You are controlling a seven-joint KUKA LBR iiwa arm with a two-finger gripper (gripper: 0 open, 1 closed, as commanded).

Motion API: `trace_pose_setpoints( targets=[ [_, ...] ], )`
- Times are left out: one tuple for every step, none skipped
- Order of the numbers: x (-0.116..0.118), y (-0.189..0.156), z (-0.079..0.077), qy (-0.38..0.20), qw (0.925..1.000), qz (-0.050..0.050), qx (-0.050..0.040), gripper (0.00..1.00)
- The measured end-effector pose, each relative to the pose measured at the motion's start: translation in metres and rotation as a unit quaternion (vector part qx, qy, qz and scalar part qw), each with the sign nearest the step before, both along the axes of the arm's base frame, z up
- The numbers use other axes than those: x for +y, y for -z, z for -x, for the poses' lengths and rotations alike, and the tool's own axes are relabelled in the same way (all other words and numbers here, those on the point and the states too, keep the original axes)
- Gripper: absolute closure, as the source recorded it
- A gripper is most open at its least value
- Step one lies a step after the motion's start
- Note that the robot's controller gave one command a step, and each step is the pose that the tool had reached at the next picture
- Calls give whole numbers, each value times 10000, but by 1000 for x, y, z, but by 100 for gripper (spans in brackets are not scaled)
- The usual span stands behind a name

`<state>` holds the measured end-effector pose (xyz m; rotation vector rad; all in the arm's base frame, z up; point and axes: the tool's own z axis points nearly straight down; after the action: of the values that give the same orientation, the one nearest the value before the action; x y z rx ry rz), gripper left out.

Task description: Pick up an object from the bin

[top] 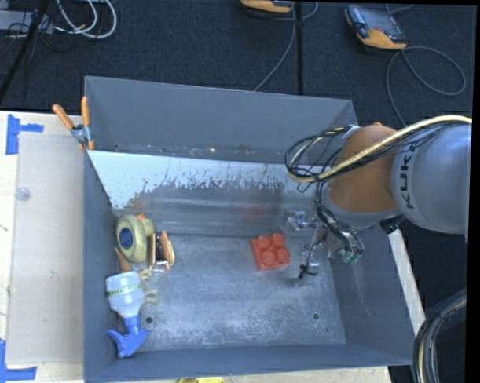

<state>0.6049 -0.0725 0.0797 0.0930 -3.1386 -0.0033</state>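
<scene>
Left wall, small heap: yellow-and-blue round reel (134,238), pale spray bottle with blue trigger head. Right of centre: red knobbly block (269,251), lying alone. Gripper (306,269) low, just beside block's right; spread or closed, cannot tell.

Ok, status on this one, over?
Gripper low beside the red lumpy block, on its right. Block on bin floor. Tape roll and spray bottle far left.

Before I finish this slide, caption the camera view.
Gripper beside a red block in the bin; yellow roll and spray bottle at left.
</scene>
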Motion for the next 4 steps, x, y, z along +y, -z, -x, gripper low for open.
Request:
trace_pose_setpoints(
  targets=[
    [33, 4, 0, 95, 10000, 15, -18, 0],
    [61, 9, -6, -10, 10000, -3, -8, 100],
    [61, 9, -6, -14, 10000, -3, -8, 100],
    [49, -185, 1, 394, 9992, -4, -51, 100]
  ],
)
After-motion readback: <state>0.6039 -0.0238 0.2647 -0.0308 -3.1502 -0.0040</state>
